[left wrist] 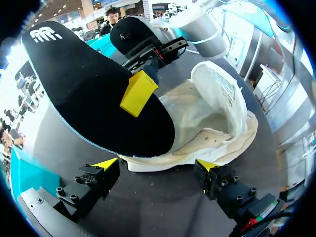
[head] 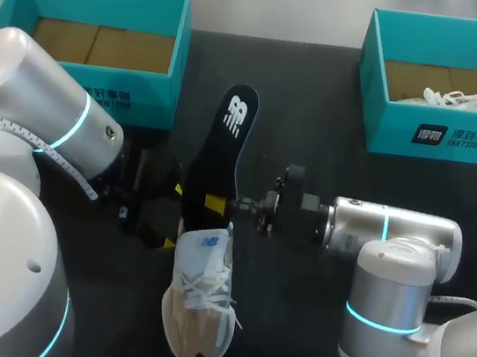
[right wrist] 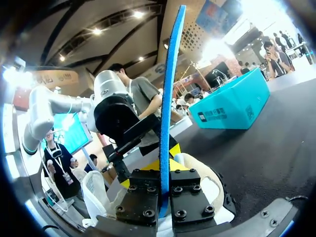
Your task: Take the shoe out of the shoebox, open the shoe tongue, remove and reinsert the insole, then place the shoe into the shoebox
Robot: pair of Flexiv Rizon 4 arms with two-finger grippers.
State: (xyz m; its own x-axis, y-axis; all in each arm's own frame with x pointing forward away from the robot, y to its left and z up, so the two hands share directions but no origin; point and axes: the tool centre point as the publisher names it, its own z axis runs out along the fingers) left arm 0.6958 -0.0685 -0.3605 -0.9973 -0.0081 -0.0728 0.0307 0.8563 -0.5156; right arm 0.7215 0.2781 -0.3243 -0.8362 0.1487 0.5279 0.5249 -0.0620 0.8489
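Head view, light: even and fairly bright, falling from above; the dark table (head: 322,93) takes it without glare.
Head view, highlights: soft white sheen on the left arm (head: 30,78) at the frame's left and on the right arm (head: 396,226) at lower right.
Head view, shadows: faint and short; a darker patch lies just left of the shoe (head: 199,302).
Left wrist view: bright; the shoe's pale lining nearly washes out, while the black insole (head: 228,146) stays matt.
Right wrist view: backlit, with strong glare beside the insole's far end; the table shows a pale sheen near the box (right wrist: 232,106).
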